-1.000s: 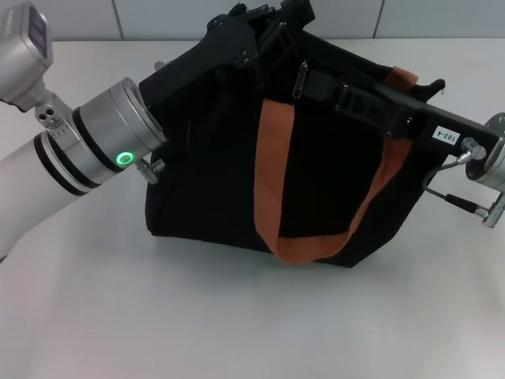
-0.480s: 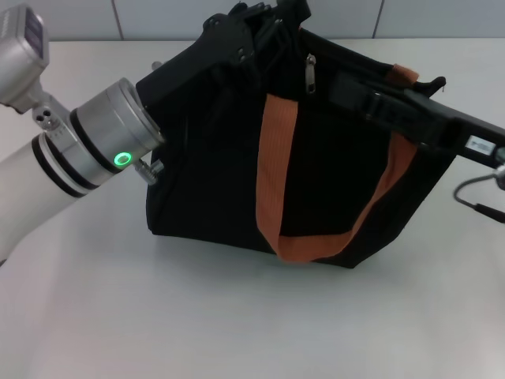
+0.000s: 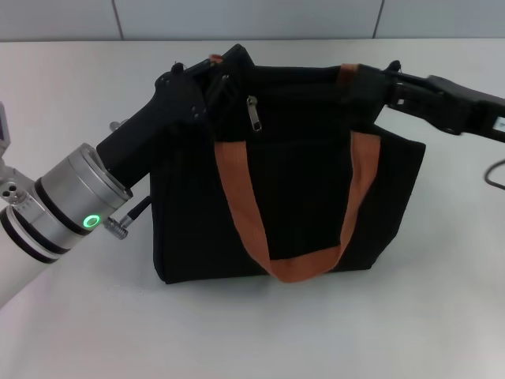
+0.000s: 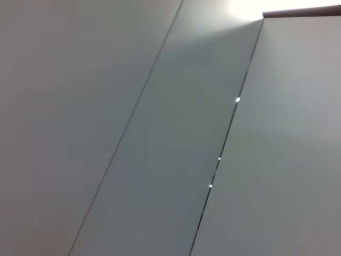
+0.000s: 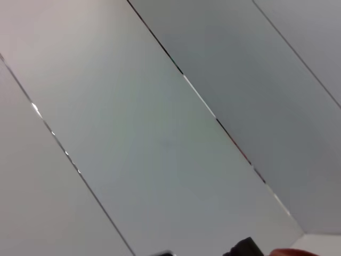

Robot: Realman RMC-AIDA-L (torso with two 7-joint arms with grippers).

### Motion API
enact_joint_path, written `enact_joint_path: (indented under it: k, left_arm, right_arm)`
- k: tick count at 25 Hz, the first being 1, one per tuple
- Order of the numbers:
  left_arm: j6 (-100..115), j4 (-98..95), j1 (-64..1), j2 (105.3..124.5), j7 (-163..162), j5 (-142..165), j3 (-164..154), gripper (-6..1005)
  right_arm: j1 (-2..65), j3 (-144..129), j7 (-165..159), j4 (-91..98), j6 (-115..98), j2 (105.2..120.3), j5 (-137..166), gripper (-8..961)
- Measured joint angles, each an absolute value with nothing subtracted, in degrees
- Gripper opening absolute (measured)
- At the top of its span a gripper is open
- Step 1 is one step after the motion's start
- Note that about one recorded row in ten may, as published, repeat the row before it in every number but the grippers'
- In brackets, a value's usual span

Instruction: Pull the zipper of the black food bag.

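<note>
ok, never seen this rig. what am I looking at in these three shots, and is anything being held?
It is a two-armed robot. The big picture comes from a camera on its head, looking down at a pale table. On it stands a black food bag with orange-brown straps. The left pincer reaches in at the bag's top left corner; the right pincer is at the top right corner. Both ends blend into the black fabric, but the left one grips it; I cannot tell whether the right one does. A small silver zipper tab hangs near the left pincer. The other two pictures are from the wrist cameras and show mostly plain wall panels.
</note>
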State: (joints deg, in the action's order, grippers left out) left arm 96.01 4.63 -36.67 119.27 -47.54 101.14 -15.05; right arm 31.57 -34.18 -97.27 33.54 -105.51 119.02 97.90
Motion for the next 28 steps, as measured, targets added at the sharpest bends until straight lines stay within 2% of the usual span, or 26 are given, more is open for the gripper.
enact_joint_path:
  k: [7, 14, 19, 28]
  left_arm:
    - [93.81, 4.64, -36.73, 119.27, -47.38, 101.17, -14.97, 17]
    - [93.93, 4.49, -38.56, 119.19, -47.37, 101.56, -15.03, 17]
    - [94.26, 4.38, -39.37, 119.18, -47.37, 101.73, -15.03, 17]
    - [96.48, 4.37, -41.02, 119.18, -47.37, 101.87, -14.75, 17]
  right_arm:
    - [35.82, -50.02, -98.89, 37.7, -102.55, 119.37, 97.3, 333]
    - [32.31, -63.65, -98.01, 44.85, -91.57, 119.88, 90.95, 334]
    - [30.71, -65.14, -97.36, 46.82, -90.87, 119.88, 89.0, 339]
    - [23.95, -64.55, -99.92, 52.36, -91.22, 119.58, 83.84, 340]
